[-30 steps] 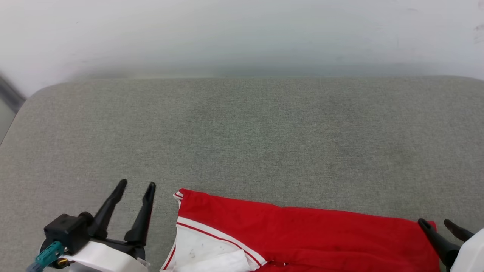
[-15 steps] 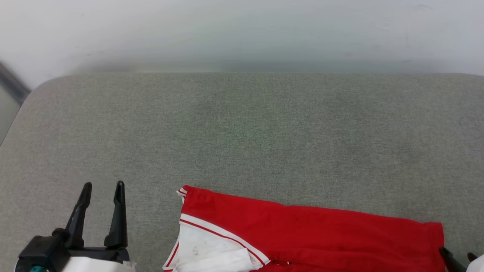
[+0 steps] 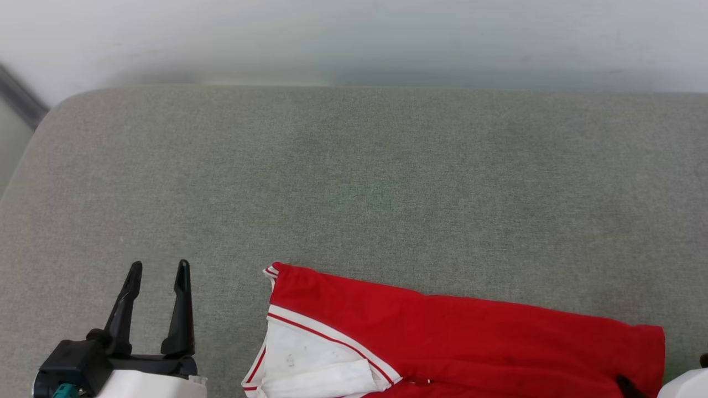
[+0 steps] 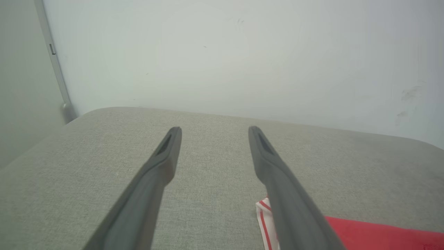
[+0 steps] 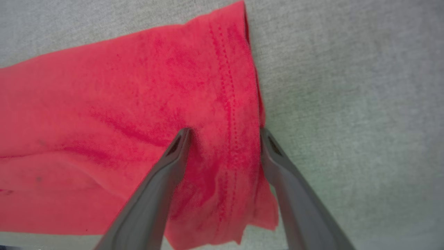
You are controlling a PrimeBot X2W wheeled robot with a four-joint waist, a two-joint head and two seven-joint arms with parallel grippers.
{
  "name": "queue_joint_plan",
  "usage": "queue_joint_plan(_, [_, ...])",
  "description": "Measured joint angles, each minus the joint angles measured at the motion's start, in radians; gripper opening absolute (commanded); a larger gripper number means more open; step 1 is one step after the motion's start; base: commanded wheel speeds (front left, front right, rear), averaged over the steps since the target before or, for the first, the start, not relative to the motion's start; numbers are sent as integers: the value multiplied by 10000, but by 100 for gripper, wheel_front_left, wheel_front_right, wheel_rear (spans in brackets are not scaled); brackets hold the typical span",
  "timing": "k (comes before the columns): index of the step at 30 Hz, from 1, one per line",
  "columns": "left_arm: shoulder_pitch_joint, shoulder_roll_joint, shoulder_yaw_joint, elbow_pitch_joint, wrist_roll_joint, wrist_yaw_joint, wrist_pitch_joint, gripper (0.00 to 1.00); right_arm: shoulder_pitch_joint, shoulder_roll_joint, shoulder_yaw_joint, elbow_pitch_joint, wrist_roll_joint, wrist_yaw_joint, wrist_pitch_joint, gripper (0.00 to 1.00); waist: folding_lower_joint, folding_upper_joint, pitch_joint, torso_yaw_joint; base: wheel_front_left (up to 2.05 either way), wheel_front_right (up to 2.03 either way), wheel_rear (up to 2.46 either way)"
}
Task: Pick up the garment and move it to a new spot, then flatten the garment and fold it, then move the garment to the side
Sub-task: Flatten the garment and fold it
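**Left gripper (image 3: 159, 265) shifts outward, right gripper (image 5: 225, 131) drops low**

Compared with a second ago, the left gripper stands further left of the garment (image 3: 470, 337). Its arm is level, its jaws wide and empty above the grey cushion (image 3: 354, 182). The right arm points down at the garment's stitched hem, jaws wide, one finger over red cloth and one at its edge. The garment lies along the cushion's near edge, white part leftward.

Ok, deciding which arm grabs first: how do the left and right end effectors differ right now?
The left end effector is over bare cushion beside the garment, at its white end; the right end effector straddles its stitched hem. The left points almost level toward the wall; the right aims down at cloth. Both are open, holding nothing.
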Motion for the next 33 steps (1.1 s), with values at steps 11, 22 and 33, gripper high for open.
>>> queue_joint_plan(11, [-268, -46, -48, 61, 224, -130, 0, 100, -190, -54, 311, 922, -104, -21, -410, 100, -1, 0, 337, 186, 0, 0, 0])
queue_joint_plan(22, [-273, 182, -75, 153, 94, -130, 0, 100, -439, 59, 817, 1461, -27, -19, -1022, 0, 0, 0, 45, 114, 0, 0, 0])
queue_joint_plan(33, [-77, 190, -100, 123, 79, -130, 0, 100, -559, -322, -75, 1337, -330, 8, -1446, 0, 0, 0, -353, -131, 0, 0, 0])
